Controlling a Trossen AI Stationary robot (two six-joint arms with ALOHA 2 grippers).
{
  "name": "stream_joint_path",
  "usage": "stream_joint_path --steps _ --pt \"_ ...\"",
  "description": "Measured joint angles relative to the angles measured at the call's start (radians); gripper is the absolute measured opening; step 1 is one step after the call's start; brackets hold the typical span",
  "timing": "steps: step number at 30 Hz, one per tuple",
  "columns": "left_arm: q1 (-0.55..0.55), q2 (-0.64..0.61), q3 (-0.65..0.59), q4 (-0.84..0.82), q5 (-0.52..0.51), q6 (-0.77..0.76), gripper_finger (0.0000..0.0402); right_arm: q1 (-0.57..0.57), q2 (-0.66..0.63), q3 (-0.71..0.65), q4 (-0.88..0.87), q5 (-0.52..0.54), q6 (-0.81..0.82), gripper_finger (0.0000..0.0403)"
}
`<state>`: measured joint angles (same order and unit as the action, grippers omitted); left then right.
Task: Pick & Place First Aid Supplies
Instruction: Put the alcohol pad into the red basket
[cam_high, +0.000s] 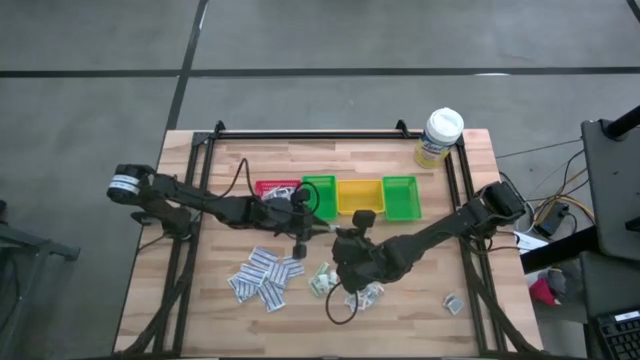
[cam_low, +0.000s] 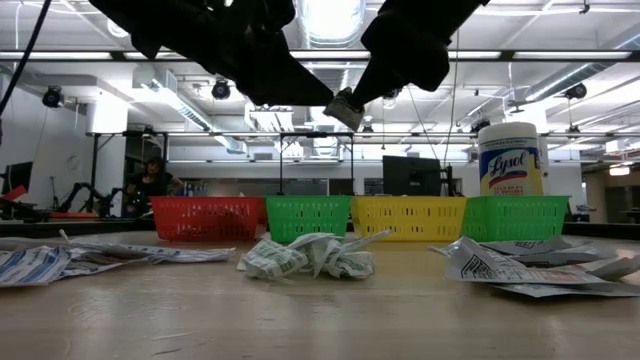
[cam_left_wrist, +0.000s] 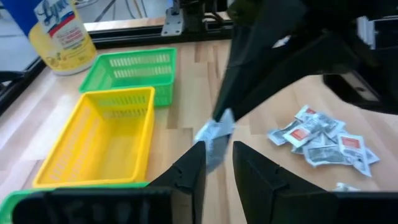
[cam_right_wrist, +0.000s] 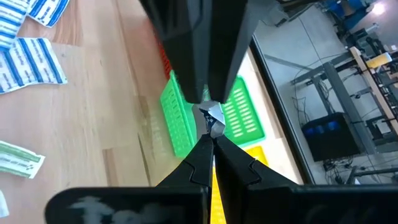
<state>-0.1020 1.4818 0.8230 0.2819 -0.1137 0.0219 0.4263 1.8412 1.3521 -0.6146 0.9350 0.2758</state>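
Note:
A small grey-white first aid packet (cam_left_wrist: 214, 134) hangs in the air above the table's middle, in front of the bins. My right gripper (cam_right_wrist: 211, 132) comes in from the table's right and is shut on it. My left gripper (cam_left_wrist: 217, 149) comes from the table's left and meets it tip to tip. It is open, with one finger on either side of the packet's free end. In the low view the packet (cam_low: 345, 108) shows high above the table, between the two dark arms. More first aid packets (cam_high: 265, 275) lie flat on the wood toward the near edge. My right gripper pinches one end of the packet (cam_right_wrist: 210, 119) between its two fingertips, slanting down from the table's right. The packet sticks out beyond the tips, lifted clear of the table. My left gripper has its fingers (cam_left_wrist: 198, 163) beside the packet's free end; whether they touch it I cannot tell.
A red bin (cam_high: 275, 190), a green bin (cam_high: 320, 195), a yellow bin (cam_high: 360, 197) and a second green bin (cam_high: 400, 197) stand in a row behind the grippers. A yellow-labelled bottle (cam_high: 440, 135) stands at the far right. Green-printed packets (cam_high: 322, 280) and one stray packet (cam_high: 452, 302) lie near the front.

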Motion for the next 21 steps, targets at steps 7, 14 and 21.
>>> stream_joint_path --steps 7,14,21 --pt "0.000 -0.016 0.001 0.004 -0.017 0.005 0.0085 0.001 0.000 0.000 0.000 -0.002 0.006 0.0008" --pt "0.000 -0.014 0.001 -0.008 -0.007 0.005 0.0085 0.001 0.000 0.000 0.001 -0.002 0.005 0.0008" --pt "0.000 -0.023 0.001 -0.009 0.056 -0.007 0.0085 0.001 0.000 0.000 0.000 -0.024 0.005 0.0008"
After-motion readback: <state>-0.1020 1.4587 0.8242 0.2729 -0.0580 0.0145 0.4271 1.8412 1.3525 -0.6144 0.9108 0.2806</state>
